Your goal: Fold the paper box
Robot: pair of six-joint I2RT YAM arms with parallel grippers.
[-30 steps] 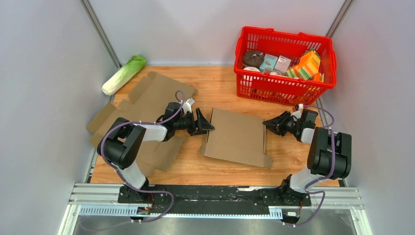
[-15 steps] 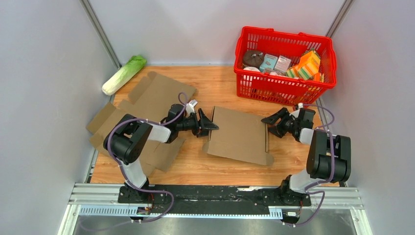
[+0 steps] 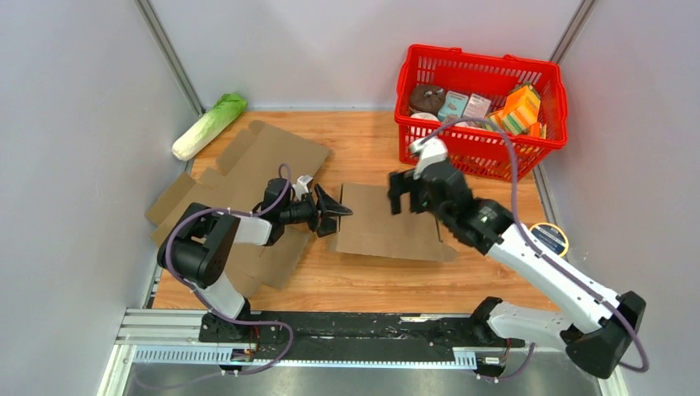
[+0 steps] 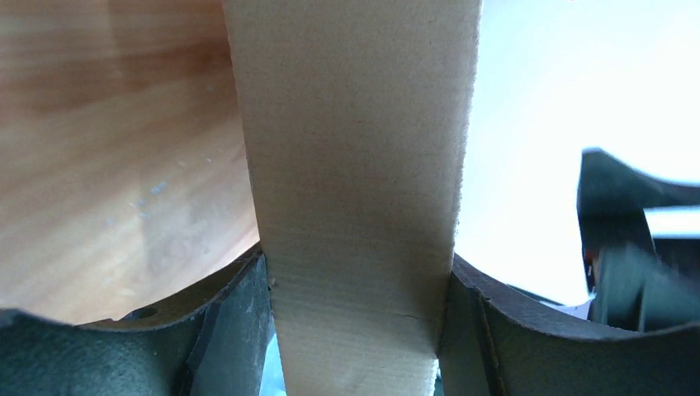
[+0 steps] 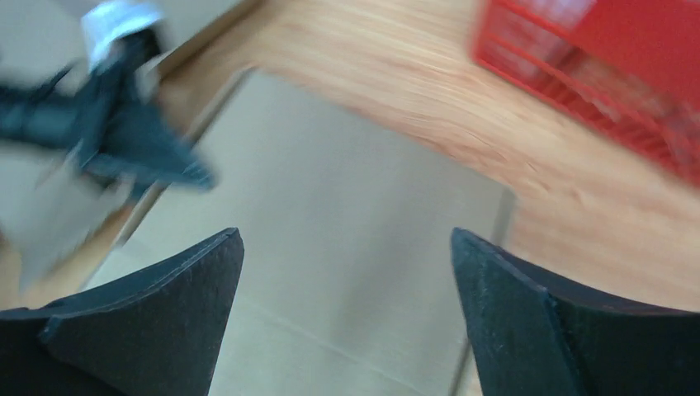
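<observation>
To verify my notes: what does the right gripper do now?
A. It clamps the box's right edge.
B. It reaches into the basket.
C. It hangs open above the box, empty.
C: the right gripper stands wide open over the paper box, nothing between its fingers.

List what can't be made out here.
Left wrist: box flap fills the left gripper; gripped or just touching, unclear.
Right wrist: motion blur smears the red basket.
Top: right arm covers the paper box's right edge; basket items too small to identify; yellow-rimmed disc partly behind that arm.
</observation>
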